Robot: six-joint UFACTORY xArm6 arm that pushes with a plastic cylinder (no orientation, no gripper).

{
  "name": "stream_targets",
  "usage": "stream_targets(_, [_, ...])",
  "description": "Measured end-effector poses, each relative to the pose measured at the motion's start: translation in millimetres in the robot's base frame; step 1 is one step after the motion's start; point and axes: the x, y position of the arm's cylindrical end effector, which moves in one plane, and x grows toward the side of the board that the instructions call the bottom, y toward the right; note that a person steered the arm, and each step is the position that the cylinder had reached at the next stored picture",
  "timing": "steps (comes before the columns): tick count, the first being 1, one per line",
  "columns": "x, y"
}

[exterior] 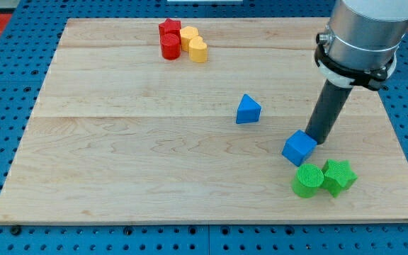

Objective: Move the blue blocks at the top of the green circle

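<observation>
Blue cube (299, 147) touching my tip (316, 141), just above green circle (307, 180); no jaws, bare rod.

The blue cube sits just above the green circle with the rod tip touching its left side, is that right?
Not quite. In the camera view my tip is at the right side of the blue cube, at its upper right corner, not the left. The rest holds: the cube sits just above the green circle.
</observation>
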Motion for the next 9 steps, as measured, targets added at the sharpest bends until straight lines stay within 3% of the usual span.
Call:
stream_targets(1, [-48, -2])
stream_targets(2, [-88, -49])
stream_targets(3, [-92, -126])
stream_targets(4, [-74, -138])
stream_targets(6, [-22, -63])
stream_targets(9, [-32, -43])
